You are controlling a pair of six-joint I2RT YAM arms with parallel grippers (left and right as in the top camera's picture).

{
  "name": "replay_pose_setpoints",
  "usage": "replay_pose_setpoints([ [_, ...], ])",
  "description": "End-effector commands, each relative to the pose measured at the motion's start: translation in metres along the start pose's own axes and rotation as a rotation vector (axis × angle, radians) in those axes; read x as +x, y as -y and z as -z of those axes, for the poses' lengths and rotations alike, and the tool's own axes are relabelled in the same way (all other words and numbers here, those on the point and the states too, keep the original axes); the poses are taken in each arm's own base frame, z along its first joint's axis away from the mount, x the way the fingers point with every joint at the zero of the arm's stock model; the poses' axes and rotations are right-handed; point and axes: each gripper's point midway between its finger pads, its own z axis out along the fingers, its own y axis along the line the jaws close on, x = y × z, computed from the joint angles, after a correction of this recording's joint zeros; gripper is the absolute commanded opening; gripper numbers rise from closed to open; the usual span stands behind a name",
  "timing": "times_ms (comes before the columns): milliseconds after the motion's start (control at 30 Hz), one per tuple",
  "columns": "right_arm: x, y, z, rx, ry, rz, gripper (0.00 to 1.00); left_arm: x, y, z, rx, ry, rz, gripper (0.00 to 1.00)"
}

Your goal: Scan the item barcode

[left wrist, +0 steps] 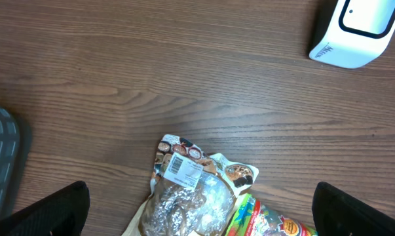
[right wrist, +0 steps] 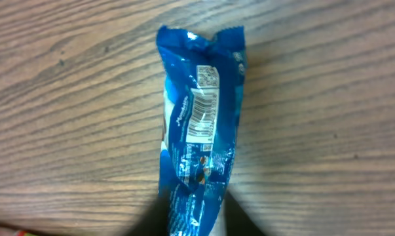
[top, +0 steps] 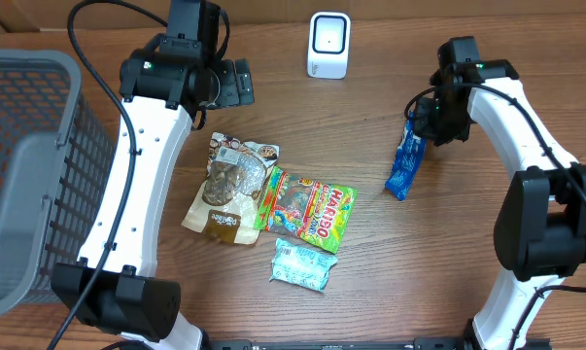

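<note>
Blue packet [right wrist: 198, 131] | barcode [right wrist: 204, 113] legible only in right wrist view | left pincer [top: 242, 84] apart | right pincer [top: 421, 119]: cannot tell

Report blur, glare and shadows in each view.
Overhead: sharp, evenly lit, only faint shadows. Left wrist: scanner crisp, glare on the clear snack bag, left fingers dark and blurred. Right wrist: blue packet slightly soft, barcode readable as bars.

Table [top: 370, 301]: basket [top: 20, 175], left edge. Scanner [top: 328, 45], far edge, centre. Cookie bag [top: 229, 190], mid-table; candy bag [top: 307, 209] touching its right side; pouch [top: 302, 264] just before candy bag. Wrapped bar [top: 405, 160], apart, rightward.
</note>
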Motion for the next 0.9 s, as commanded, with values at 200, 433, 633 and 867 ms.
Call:
replay_pose_setpoints([
  [200, -0.006, 0.011, 0.013, -0.318, -0.045, -0.198, 0.66, -0.007, -0.002, 0.010, 0.002, 0.031, -0.014, 1.00],
  [433, 0.023, 0.007, -0.018, -0.474, -0.099, -0.138, 0.69, -0.007, -0.002, 0.010, 0.002, 0.031, -0.014, 1.00],
  [633, 0.041, 0.004, -0.045, -0.544, -0.102, -0.163, 0.68, -0.007, -0.002, 0.010, 0.002, 0.031, -0.014, 1.00],
  [867, 0.056, 0.006, -0.073, -0.562, -0.085, -0.254, 0.62, -0.007, -0.002, 0.010, 0.002, 0.031, -0.014, 1.00],
])
